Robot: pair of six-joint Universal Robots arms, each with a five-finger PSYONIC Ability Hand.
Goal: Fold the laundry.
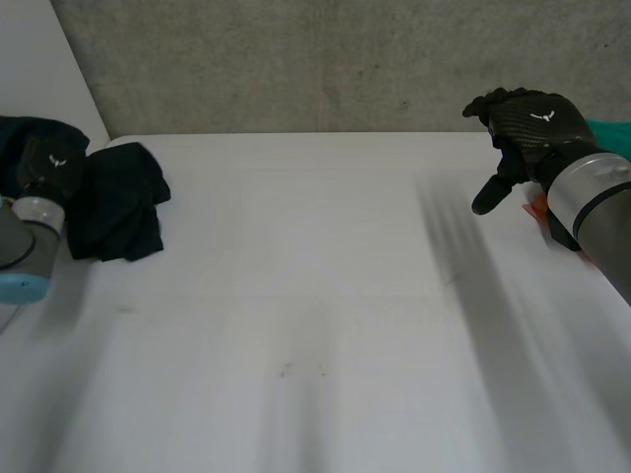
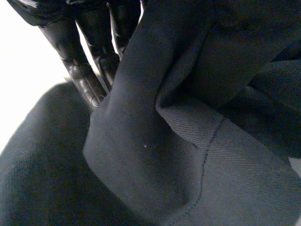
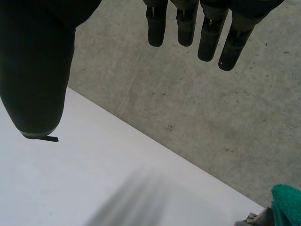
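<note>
A dark navy garment (image 1: 116, 202) is held up in my left hand over the far left of the white table (image 1: 315, 325). My left hand (image 1: 51, 163) is amid the garment, with cloth on both sides of it. In the left wrist view its fingers (image 2: 87, 70) run down into a raised fold of the dark cloth (image 2: 188, 141), which rises into the hand and is pinched there. My right hand (image 1: 523, 123) hangs in the air over the table's far right side, away from the garment. Its fingers (image 3: 188, 28) are straight and its thumb (image 3: 37, 70) is spread, with nothing held.
A teal cloth (image 1: 611, 133) lies at the right edge past my right hand, also at the table's corner (image 3: 287, 202), with something orange (image 1: 535, 207) beside it. A concrete wall (image 1: 325, 59) runs behind the table.
</note>
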